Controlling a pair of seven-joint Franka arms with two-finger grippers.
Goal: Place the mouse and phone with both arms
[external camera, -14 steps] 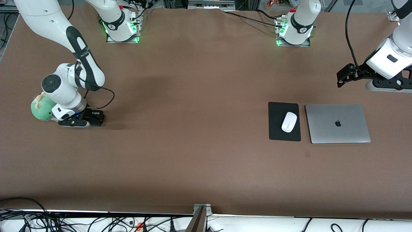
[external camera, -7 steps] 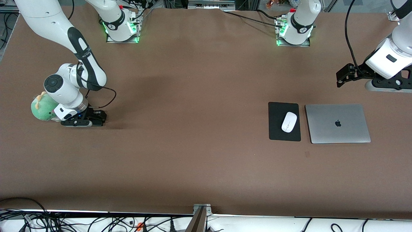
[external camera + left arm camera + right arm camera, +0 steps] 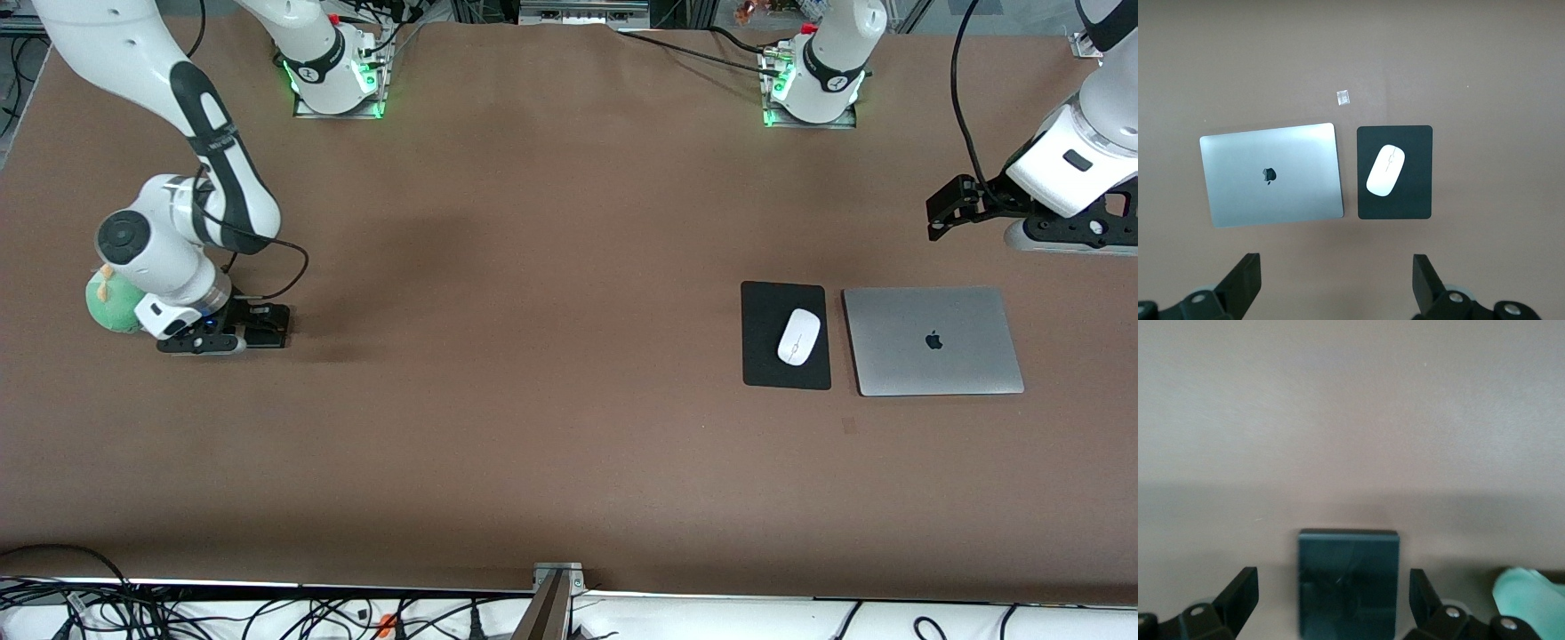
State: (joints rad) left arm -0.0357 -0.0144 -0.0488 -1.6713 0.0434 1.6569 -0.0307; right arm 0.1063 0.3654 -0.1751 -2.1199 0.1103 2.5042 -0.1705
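The white mouse lies on a black mat beside a closed grey laptop; it also shows in the left wrist view. My left gripper is open and empty in the air over bare table at the left arm's end, away from the mouse. My right gripper is low at the right arm's end of the table. In the right wrist view the black phone lies flat between the open fingers, with a gap on each side. The front view hides the phone under the gripper.
The grey laptop lies toward the left arm's end from the mat. A green plush toy sits against the right arm's wrist and shows in the right wrist view. A small clear scrap lies near the laptop.
The right arm's wrist has swung a little toward its end of the table while its gripper stays low at the phone. The left gripper has barely shifted.
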